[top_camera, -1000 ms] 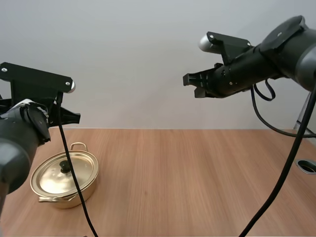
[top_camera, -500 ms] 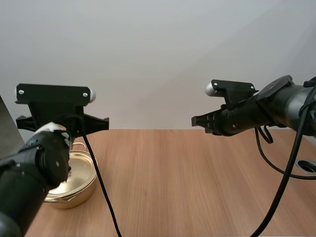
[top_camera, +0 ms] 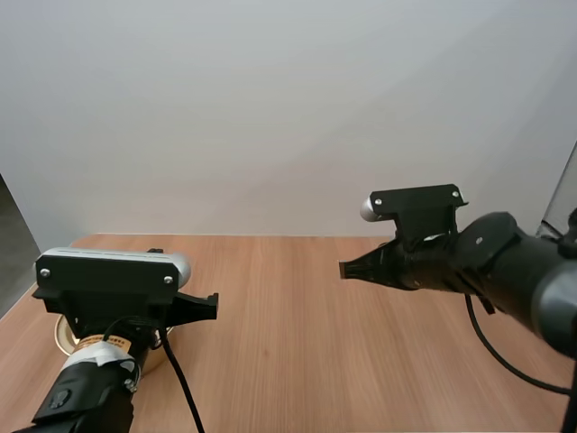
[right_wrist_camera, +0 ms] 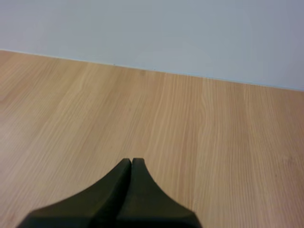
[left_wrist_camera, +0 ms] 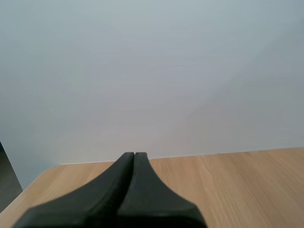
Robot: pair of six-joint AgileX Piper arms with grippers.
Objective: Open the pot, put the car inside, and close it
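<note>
Both the left gripper (left_wrist_camera: pixel 134 156) and the right gripper (right_wrist_camera: pixel 131 162) are closed tight on nothing, and with the pot (top_camera: pixel 61 334) tucked under the left arm near the table's (top_camera: pixel 297 361) left edge, a descent without opening would likely shove it rather than grip it.

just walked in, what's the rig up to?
Nothing is being handled right now. The left tool is shut and empty, held above the left end of the table, and its arm covers most of the gold pot. The right tool is also shut and empty, hovering over the table right of its middle. Whether the pot's lid is on is hidden.
</note>
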